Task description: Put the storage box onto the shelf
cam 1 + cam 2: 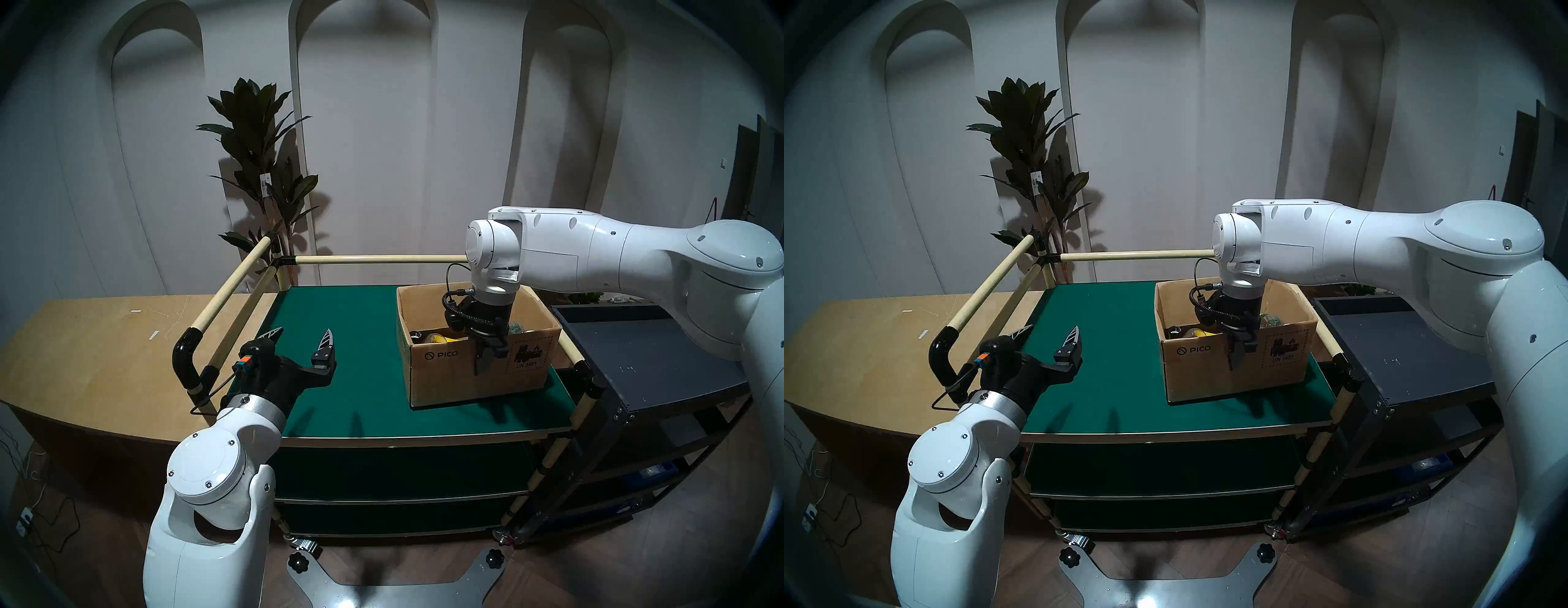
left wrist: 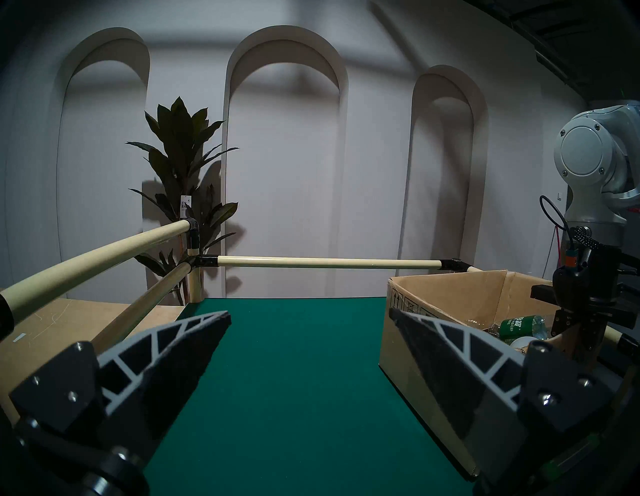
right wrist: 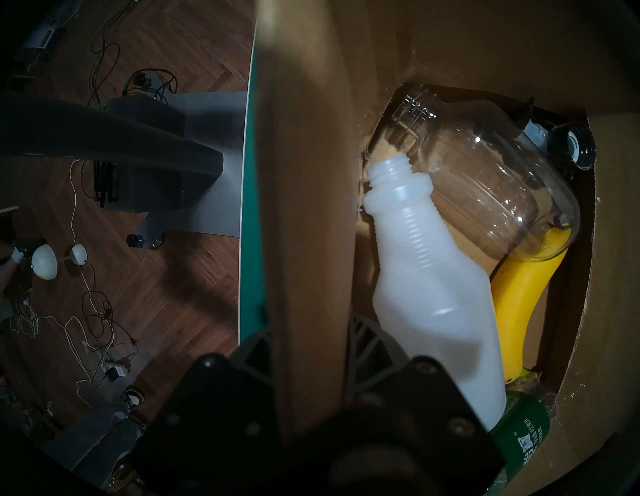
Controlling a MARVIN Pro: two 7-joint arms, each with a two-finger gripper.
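Note:
The storage box (image 1: 445, 369) (image 1: 1199, 367) (image 2: 450, 294), brown cardboard with a black PICO logo, rests on the right part of the top green board of the shelf (image 1: 360, 339) (image 1: 1119, 331) (image 2: 294, 363). My right gripper (image 1: 485, 354) (image 1: 1234, 354) (image 3: 311, 343) comes down from above and is shut on the box's front wall (image 3: 311, 173), one finger outside and one inside. My left gripper (image 1: 303, 335) (image 1: 1051, 331) (image 2: 308, 315) hovers open and empty over the board's left part, well apart from the box.
Inside the box lie a white bottle (image 3: 433, 294), a clear jar (image 3: 485, 190), a banana (image 3: 519, 294) and a green bottle (image 3: 519, 436). Cream rails (image 1: 373, 258) fence the shelf's back and left. A black metal cart (image 1: 649, 352) abuts its right; a wooden counter (image 1: 85, 339) lies left.

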